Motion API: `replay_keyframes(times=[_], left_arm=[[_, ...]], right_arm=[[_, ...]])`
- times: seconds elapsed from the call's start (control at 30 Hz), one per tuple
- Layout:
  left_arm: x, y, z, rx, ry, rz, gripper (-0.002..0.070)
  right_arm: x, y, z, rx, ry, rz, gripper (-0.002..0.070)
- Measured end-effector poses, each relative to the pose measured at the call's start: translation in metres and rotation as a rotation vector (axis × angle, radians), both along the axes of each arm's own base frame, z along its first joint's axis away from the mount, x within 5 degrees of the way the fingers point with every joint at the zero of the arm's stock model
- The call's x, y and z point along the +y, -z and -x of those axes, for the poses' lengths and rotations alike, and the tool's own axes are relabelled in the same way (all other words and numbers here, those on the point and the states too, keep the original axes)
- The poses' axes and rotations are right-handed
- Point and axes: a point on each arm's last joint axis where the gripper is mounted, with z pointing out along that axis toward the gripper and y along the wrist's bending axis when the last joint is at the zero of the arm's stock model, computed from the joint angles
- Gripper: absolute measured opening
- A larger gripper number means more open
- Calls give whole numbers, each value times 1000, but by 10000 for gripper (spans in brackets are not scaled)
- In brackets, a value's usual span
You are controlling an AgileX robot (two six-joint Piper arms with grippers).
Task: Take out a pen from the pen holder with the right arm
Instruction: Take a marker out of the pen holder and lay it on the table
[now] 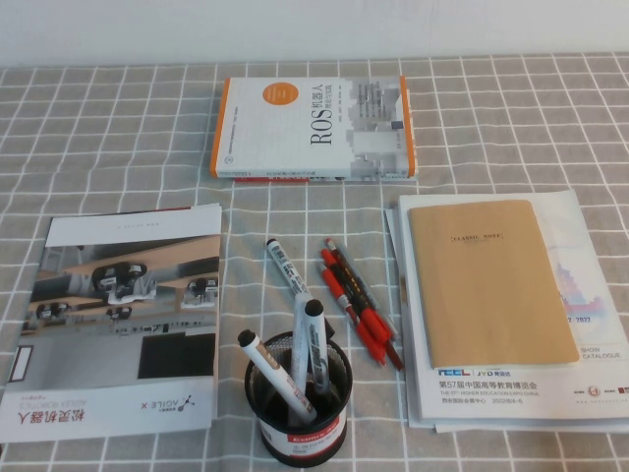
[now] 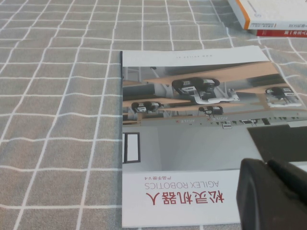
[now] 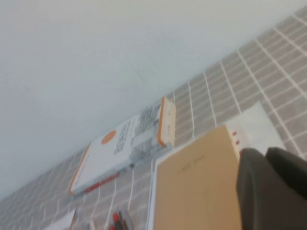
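Nearest to the camera stands the pen holder, a black mesh cup at the front edge of the counter, which is covered with a grey checked cloth. Two markers with white bodies and black caps stand inside it, both leaning, caps upward. A third marker of the same kind lies on the cloth just behind the holder. Beside it lie some red pens, between the holder and the paper stack on my right. On top of this stack rests a brown notebook.

On my left lies a brochure with robot photos and red Chinese letters. At the far side of the counter a white book with orange edges lies flat.

My right hand is clenched and empty. It shows only in its own wrist camera, raised over the right side of the counter, and that camera looks across the brown notebook toward the white book and the pale wall. It does not touch the holder.

My left hand is short of the near edge of the brochure. Whether it is released or clenched I cannot tell.
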Motion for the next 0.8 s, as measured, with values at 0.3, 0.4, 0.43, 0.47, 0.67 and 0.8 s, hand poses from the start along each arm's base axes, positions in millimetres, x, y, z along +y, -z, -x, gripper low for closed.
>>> replay_keyframes(times=[0.3,0.4,0.43,0.47,0.67,0.8], left_arm=[[0,0,0,0,0,0,-4],[0,0,0,0,0,0,-4],[0,0,0,0,0,0,-4],[0,0,0,0,0,0,-4],[0,0,0,0,0,0,-4],[0,0,0,0,0,0,-4]], right_arm=[[14,-15,0,158,-162,64,-12],[20,-36,-5,217,-237,127,-12],[23,-40,-8,250,-265,147,-12],[25,-46,-11,272,-291,175,-12],[32,-75,-39,365,-405,330,-12],[36,-81,-61,436,-464,404,-12]])
